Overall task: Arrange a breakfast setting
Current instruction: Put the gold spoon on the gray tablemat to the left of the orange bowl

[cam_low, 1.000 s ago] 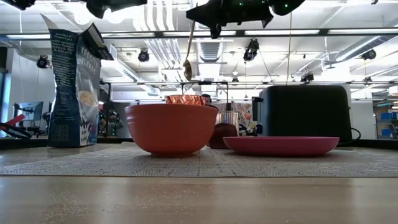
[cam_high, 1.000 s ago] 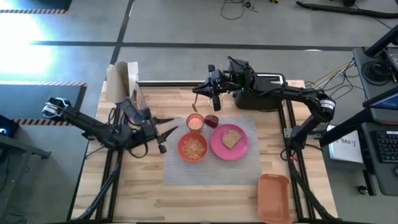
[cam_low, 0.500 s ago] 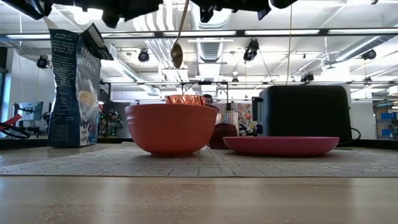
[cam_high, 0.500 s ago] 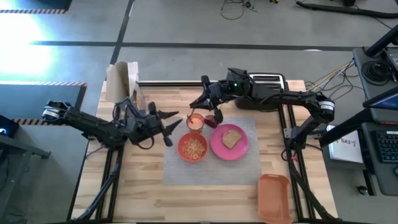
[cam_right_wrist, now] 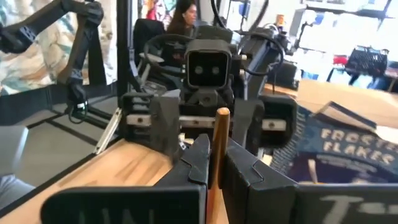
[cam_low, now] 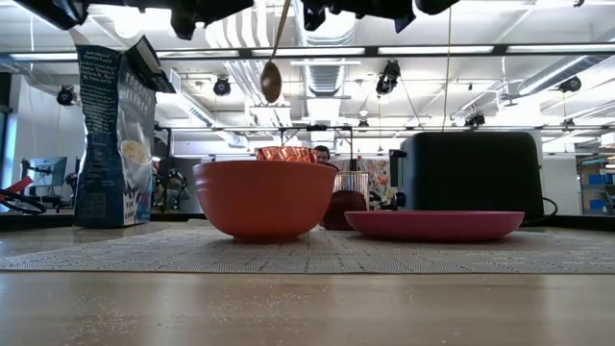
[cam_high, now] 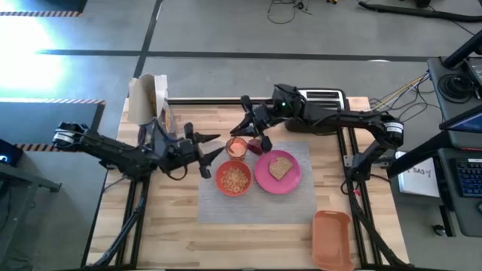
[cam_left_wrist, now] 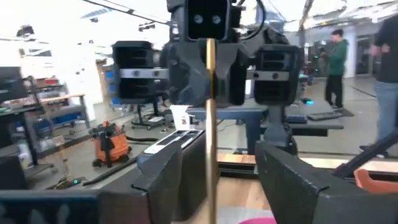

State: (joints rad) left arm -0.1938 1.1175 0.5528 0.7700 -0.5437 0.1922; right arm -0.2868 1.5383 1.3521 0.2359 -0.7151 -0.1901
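Bench (cam_high: pixel 173 233) and grey mat (cam_high: pixel 301 203) carry the same layout as a second ago: pink plate (cam_high: pixel 292 181) with toast (cam_high: pixel 282 166) on it, orange-red bowl (cam_low: pixel 259 197) just beside the plate, orange cup (cam_high: pixel 236 147) and dark red fruit (cam_high: pixel 257 146) close together behind them. None of these has shifted.

What has changed is the two arms. The right gripper (cam_high: pixel 247 124) has moved toward the front of the bench and now hangs above the cup. The left gripper (cam_high: pixel 220 144) has come in from the bench's left to meet it, so the two now face each other closely.

The right gripper is clamped narrowly on the handle of the gold spoon (cam_low: pixel 272 82). The spoon hangs bowl-end down, well above the orange-red bowl, and a little farther toward the left arm than a second ago. The left gripper's fingers are spread wide. In its wrist view the spoon handle stands between them, and I cannot tell whether either finger touches it.

This looks like a hand-over being lined up. The spoon is the one piece not yet laid down, so the setting is nearly complete. The left gripper would need to close on the handle before the right lets go, or the spoon could drop into the cup or bowl below.
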